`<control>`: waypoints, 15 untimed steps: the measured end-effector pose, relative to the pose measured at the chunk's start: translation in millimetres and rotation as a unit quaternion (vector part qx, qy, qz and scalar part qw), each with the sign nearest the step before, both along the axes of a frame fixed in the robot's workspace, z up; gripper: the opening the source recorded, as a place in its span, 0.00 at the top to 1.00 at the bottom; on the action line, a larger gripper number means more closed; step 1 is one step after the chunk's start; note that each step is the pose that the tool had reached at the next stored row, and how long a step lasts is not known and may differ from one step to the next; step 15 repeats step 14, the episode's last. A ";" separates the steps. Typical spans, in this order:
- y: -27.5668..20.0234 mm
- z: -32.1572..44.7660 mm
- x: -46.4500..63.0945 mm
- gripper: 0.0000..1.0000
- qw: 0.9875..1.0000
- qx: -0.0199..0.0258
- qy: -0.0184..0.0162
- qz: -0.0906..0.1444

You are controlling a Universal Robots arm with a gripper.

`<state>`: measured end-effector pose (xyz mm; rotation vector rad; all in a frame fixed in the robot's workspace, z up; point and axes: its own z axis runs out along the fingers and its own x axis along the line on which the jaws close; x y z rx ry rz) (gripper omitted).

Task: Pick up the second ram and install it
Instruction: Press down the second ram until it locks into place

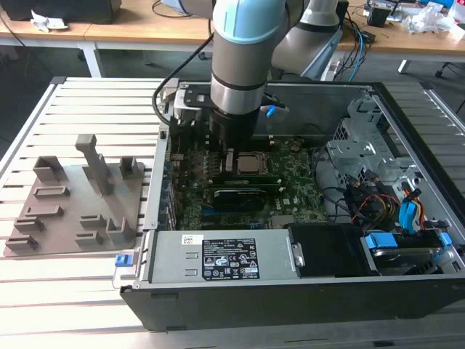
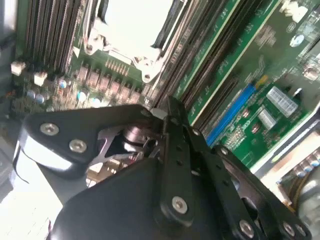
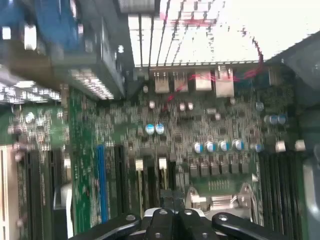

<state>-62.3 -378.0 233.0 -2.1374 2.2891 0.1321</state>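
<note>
Inside the open black computer case (image 1: 407,138), resting on the slatted grey counter (image 1: 87,109), the arm is reaching straight down over the broad green motherboard (image 1: 290,178), toward the case's far wall and just left of the square silver processor socket (image 1: 251,161). The black gripper (image 2: 167,117) is showing in both wrist views with its fingers drawn narrow, nearly together; no thin board is sitting between them. A slim green stick with dark chips, which I take for the second ram (image 1: 243,179), is lying seated in the long slots just on the near side of the socket, with the black oblong card (image 1: 236,196) nearer still. Beside the case, a grey moulded parts tray (image 1: 73,203) is standing on the counter toward the exterior view's left.

The risk, as I judge it, is crowding: the gripper is working close among capacitors, slot latches and the socket frame, so a slightly skewed descent could be knocking a component or pressing a stick down tilted, leaving one latch unclosed.
</note>
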 end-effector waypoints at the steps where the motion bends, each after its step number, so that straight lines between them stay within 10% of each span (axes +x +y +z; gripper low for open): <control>1: 0.0 0.0 7.3 0.89 1.000 0.000 0.001 0.000; 3: -0.1 0.4 32.9 0.89 1.000 0.000 0.004 0.001; 5: 0.0 9.3 36.6 0.89 1.000 0.000 0.004 0.001; 10: 2.8 65.4 36.9 0.89 1.000 0.000 0.004 0.001; 15: 2.8 69.0 36.9 0.89 1.000 0.000 0.004 0.001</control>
